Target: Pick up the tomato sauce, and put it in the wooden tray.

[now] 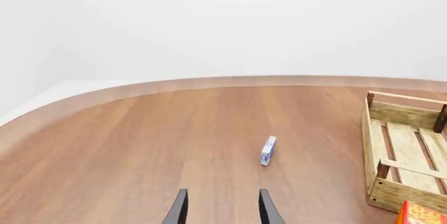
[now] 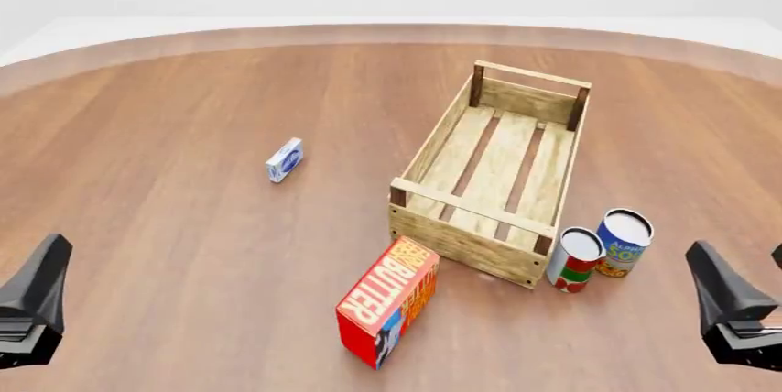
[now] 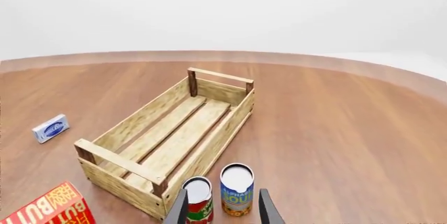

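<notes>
The tomato sauce [image 2: 574, 261], a small can with a red, white and green label, stands upright on the table just outside the near right corner of the wooden tray [image 2: 464, 238]. In the right wrist view the tomato sauce [image 3: 199, 201] sits just ahead of my right gripper [image 3: 223, 211], beside the tray [image 3: 209, 150]. The right gripper [image 2: 741, 273] is open near the table's front right, short of the can. My left gripper [image 2: 31, 296] is open at the front left, far from both. Its fingers [image 1: 179, 209] hold nothing. The tray [image 1: 368, 145] has nothing in it.
A blue-and-yellow can [image 2: 624, 243] stands touching or nearly touching the tomato sauce, on its right. A red butter box [image 2: 388, 300] lies in front of the tray's near left corner. A small blue-and-white box [image 2: 284, 160] stands on edge left of the tray, ahead of the left gripper.
</notes>
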